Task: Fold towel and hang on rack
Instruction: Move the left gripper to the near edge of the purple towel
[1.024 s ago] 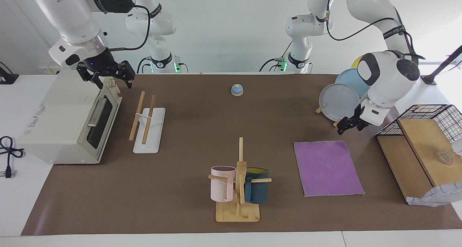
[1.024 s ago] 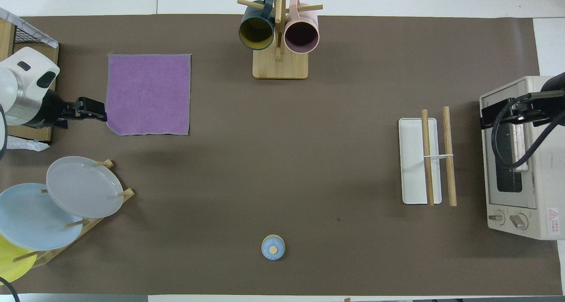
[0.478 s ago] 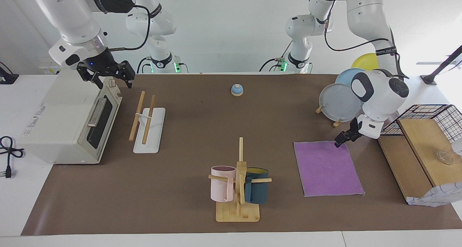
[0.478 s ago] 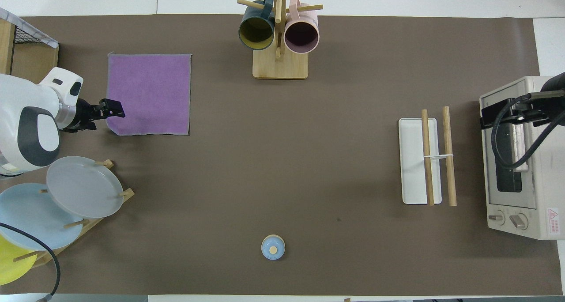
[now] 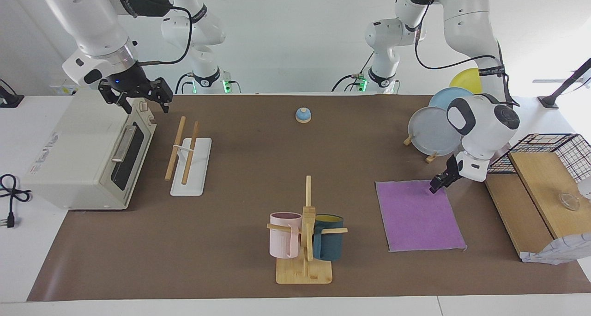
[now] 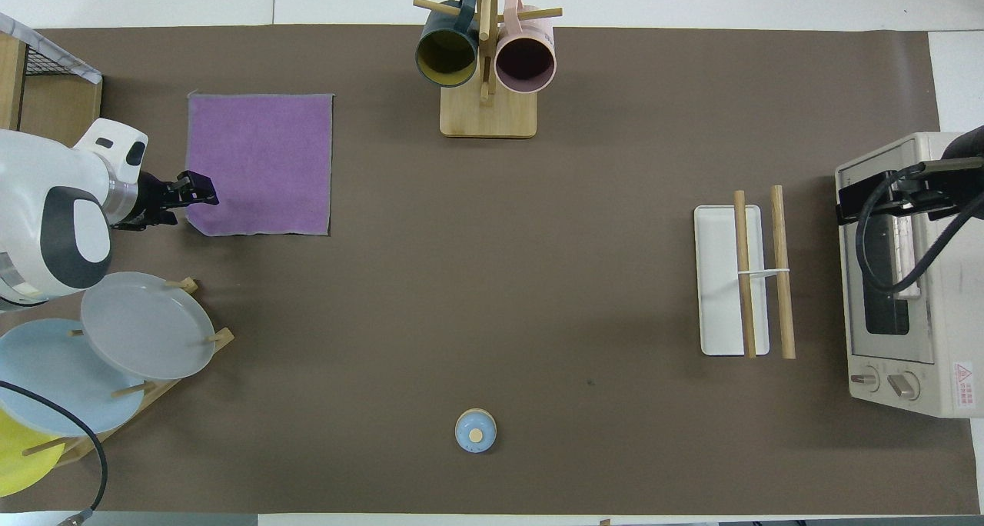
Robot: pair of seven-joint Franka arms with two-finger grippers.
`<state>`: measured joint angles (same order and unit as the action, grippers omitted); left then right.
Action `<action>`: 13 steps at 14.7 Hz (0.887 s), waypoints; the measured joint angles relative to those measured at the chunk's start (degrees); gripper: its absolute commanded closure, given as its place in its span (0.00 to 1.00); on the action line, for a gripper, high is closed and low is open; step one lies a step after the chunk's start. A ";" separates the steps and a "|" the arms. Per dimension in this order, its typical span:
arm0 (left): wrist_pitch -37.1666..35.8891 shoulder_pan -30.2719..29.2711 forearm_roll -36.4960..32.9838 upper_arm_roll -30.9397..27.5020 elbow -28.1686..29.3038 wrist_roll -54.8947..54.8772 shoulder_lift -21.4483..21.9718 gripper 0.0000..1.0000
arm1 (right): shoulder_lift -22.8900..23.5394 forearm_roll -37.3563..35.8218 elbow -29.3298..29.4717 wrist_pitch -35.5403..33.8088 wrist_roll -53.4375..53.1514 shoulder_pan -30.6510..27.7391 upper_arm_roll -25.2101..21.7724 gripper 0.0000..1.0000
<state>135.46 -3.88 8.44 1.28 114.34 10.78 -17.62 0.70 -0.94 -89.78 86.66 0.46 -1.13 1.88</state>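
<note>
The towel (image 5: 418, 214) (image 6: 261, 164) lies flat on the brown mat, purple face up, toward the left arm's end of the table. My left gripper (image 5: 436, 185) (image 6: 201, 190) is down at the towel's corner nearest the robots, on the side toward the wooden boards. The rack (image 5: 184, 154) (image 6: 757, 272), two wooden rods over a white base, stands toward the right arm's end. My right gripper (image 5: 136, 101) (image 6: 853, 203) waits open above the toaster oven's top front edge, holding nothing.
A toaster oven (image 5: 87, 154) stands beside the rack. A mug tree (image 5: 304, 233) with pink and teal mugs is at the mat's edge farthest from the robots. A plate stand (image 5: 434, 131), a wire basket with wooden boards (image 5: 545, 168) and a small blue bell (image 5: 303, 115) are also here.
The left arm swung in from beside the towel and lowered its gripper onto the towel's near corner. The right arm has not moved.
</note>
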 measured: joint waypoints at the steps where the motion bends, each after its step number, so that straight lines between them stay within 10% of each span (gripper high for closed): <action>1: -0.05 -0.03 0.00 0.00 0.00 0.01 0.00 0.64 | 0.00 0.00 0.00 0.00 0.00 0.00 0.00 0.00; 9: -0.46 -0.17 0.00 -0.03 0.18 0.05 -0.01 0.69 | 0.00 0.00 0.00 0.00 0.00 0.00 0.00 0.00; 13: -0.51 -0.69 0.00 -0.22 0.67 0.08 -0.01 1.00 | 0.00 0.00 0.00 0.00 0.00 0.00 0.00 0.00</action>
<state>134.95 -4.58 8.44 1.06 115.01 10.86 -17.63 0.70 -0.94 -89.78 86.66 0.46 -1.13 1.88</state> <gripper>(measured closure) 0.749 0.000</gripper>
